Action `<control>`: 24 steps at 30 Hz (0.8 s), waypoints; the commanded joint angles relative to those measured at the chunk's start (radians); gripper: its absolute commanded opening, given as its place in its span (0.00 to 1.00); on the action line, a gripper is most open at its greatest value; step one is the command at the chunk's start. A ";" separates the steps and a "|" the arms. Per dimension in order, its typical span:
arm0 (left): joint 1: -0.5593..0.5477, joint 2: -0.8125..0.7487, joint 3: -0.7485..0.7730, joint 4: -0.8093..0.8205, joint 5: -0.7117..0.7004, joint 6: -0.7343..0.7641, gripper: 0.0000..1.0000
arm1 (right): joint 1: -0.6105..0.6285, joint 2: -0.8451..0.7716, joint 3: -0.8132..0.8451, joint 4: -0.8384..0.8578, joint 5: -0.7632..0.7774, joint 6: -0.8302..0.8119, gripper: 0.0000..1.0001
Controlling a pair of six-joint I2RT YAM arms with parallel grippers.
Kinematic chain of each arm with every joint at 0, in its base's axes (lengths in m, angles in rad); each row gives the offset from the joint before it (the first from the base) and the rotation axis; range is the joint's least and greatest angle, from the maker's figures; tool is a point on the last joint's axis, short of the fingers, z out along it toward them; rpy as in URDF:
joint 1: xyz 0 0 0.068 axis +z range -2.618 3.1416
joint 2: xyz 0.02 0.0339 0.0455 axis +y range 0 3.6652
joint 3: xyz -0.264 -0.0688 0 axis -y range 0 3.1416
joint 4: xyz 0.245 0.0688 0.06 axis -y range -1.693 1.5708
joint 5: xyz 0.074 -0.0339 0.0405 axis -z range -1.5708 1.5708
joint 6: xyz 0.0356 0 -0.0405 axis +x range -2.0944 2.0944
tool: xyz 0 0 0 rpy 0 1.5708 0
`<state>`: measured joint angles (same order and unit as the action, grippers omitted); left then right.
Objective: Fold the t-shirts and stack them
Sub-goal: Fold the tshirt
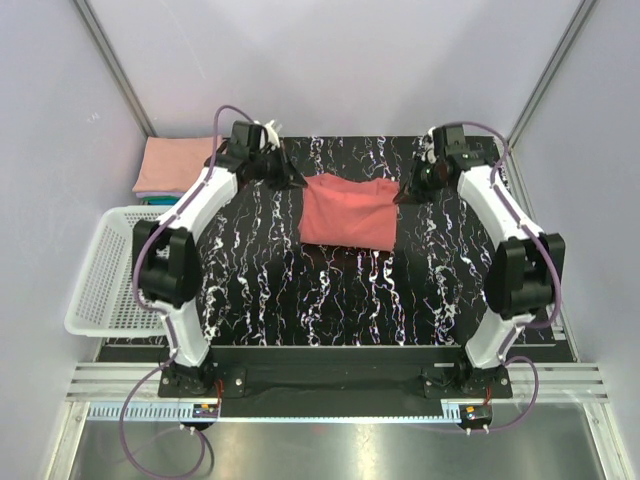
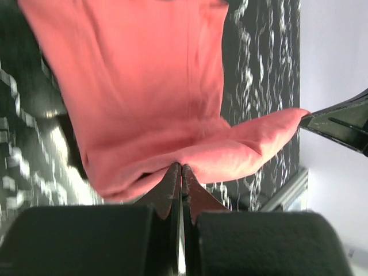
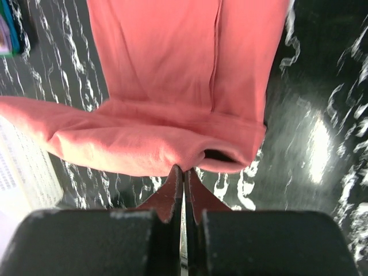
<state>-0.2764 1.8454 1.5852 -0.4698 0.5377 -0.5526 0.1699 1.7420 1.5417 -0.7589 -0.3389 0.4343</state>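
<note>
A coral-red t-shirt point(image 1: 348, 212) lies partly folded on the black marbled table, its far edge lifted. My left gripper point(image 1: 297, 181) is shut on the shirt's far left corner; in the left wrist view the gripper point(image 2: 181, 167) pinches the cloth point(image 2: 144, 86). My right gripper point(image 1: 403, 192) is shut on the far right corner; in the right wrist view the gripper point(image 3: 184, 170) pinches the cloth point(image 3: 172, 69). A folded salmon pink shirt point(image 1: 176, 162) lies at the far left, with a teal edge point(image 1: 160, 200) showing under it.
A white plastic mesh basket point(image 1: 105, 270) stands on the table, at its left edge. The black marbled table point(image 1: 350, 300) ends at pale walls on the far side and both flanks. The basket also shows in the right wrist view point(image 3: 23, 172).
</note>
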 commanded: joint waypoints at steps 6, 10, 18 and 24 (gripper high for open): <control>0.020 0.178 0.223 0.192 0.013 -0.067 0.00 | -0.073 0.152 0.215 0.000 -0.040 -0.042 0.00; 0.025 0.190 0.199 0.315 0.012 -0.098 0.00 | -0.084 0.209 0.283 0.038 -0.086 -0.034 0.00; 0.026 0.202 0.173 0.384 -0.038 -0.118 0.00 | -0.084 0.317 0.377 0.107 -0.130 0.004 0.00; 0.029 0.213 0.164 0.392 -0.087 -0.110 0.00 | -0.084 0.392 0.442 0.124 -0.143 0.020 0.00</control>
<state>-0.2569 2.0514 1.7550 -0.1612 0.5026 -0.6636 0.0879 2.1124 1.9259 -0.6777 -0.4454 0.4397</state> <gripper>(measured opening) 0.009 0.012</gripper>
